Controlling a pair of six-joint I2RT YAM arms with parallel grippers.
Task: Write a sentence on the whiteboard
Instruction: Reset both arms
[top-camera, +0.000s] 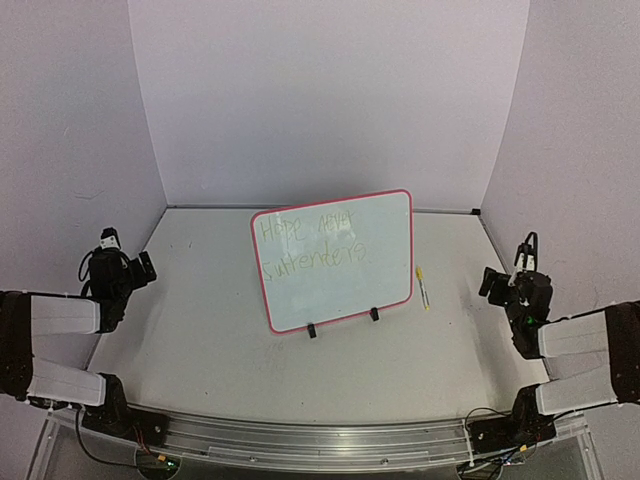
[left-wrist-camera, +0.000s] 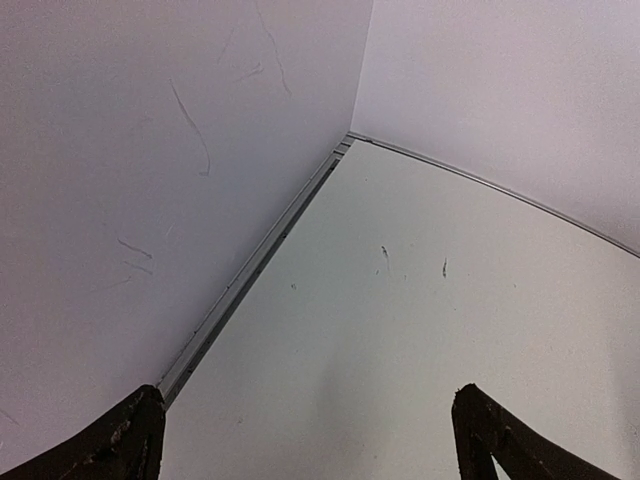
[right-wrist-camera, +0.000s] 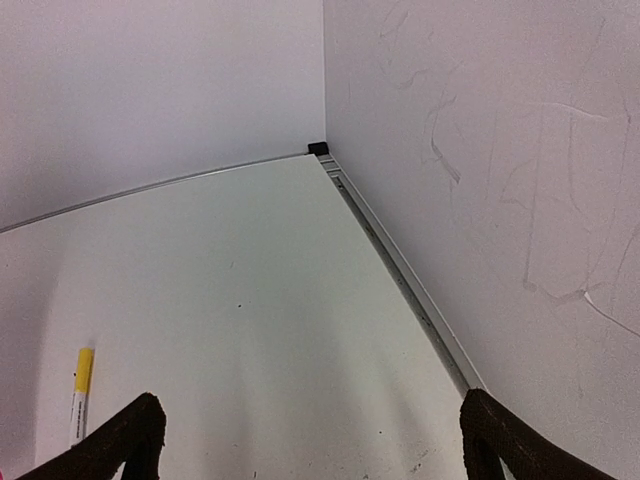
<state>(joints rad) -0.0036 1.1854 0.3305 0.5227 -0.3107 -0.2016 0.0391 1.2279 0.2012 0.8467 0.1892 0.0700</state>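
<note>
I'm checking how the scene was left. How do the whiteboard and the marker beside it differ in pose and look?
The whiteboard stands propped on two black clip feet; the marker lies flat on the table. The whiteboard is far larger than the marker. The whiteboard has a red-pink frame; the marker is white with a yellow end. Both rest on the table, unheld.

The whiteboard (top-camera: 340, 285) has a white face and a red-pink frame, with two black feet (top-camera: 312, 331). The sentence (top-camera: 308, 245) is a faint yellow-green, pale against the white. The marker (top-camera: 422, 288) is white with one yellow end. The table (top-camera: 200, 340) is off-white with a few dark specks. The walls (top-camera: 330, 90) are pale lilac-white, streaked with thin grey scuffs. The left hand (left-wrist-camera: 310, 435) and right hand (right-wrist-camera: 310, 435) have black fingers.
</note>
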